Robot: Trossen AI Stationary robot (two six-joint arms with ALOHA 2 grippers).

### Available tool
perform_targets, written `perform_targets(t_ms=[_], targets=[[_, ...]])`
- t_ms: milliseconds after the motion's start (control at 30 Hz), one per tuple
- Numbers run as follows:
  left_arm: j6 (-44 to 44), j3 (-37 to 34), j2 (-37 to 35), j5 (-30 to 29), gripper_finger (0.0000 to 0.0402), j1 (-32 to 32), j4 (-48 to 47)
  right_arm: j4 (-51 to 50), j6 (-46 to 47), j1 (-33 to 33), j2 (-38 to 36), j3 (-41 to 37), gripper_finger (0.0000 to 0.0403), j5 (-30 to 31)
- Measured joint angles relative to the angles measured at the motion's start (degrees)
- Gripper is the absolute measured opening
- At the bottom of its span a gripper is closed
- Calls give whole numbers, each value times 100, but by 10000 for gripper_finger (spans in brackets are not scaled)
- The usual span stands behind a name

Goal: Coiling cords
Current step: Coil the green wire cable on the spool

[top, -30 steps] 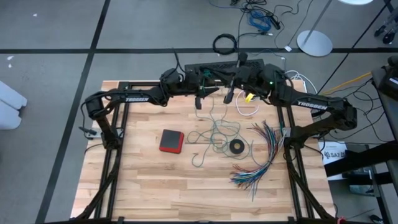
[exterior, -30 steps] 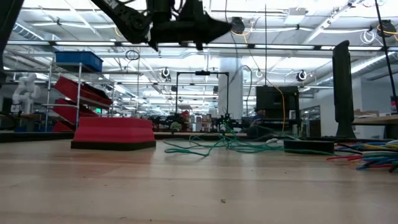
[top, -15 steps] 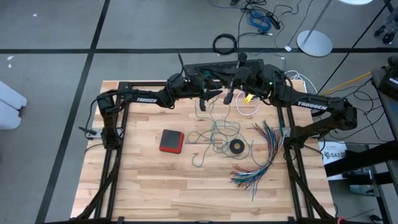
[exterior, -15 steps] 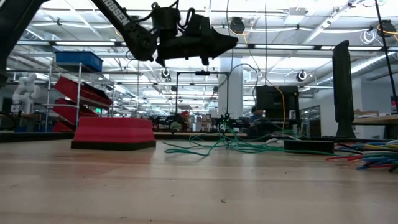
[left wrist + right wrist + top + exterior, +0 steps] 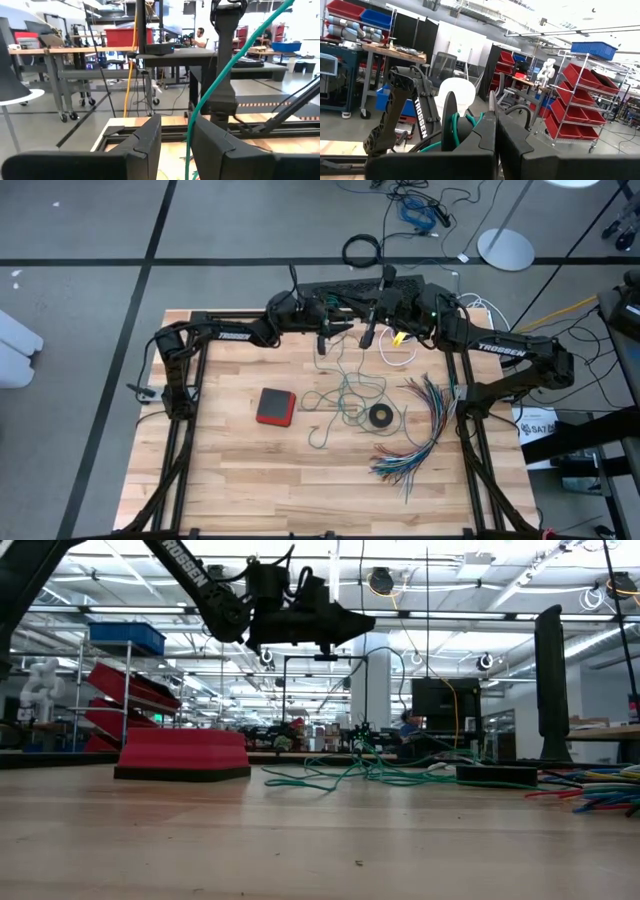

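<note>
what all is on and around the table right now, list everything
teal-green cord: one, teal, tangled mid-table, a strand rising to the left end effector
white cord: one, white, looped at the table's far edge
red block: one, red with dark base, left of the tangle
black ring: one, black, right of the tangle
wire bundle: one, multicoloured, fanned at the right
table: one, light wood
left end effector: one, dark, raised over the far edge, teal strand between its fingers
right end effector: one, dark, shut, raised beside the left one
</note>
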Motion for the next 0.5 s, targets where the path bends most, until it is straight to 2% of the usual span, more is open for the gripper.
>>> perform_targets(t_ms=[233, 500], targets=[[206, 0, -1, 470, 104, 88, -244, 2, -22, 0, 0, 0, 0, -4], [262, 0, -2, 547, 101, 277, -508, -10, -22, 0, 2, 0, 0, -4]])
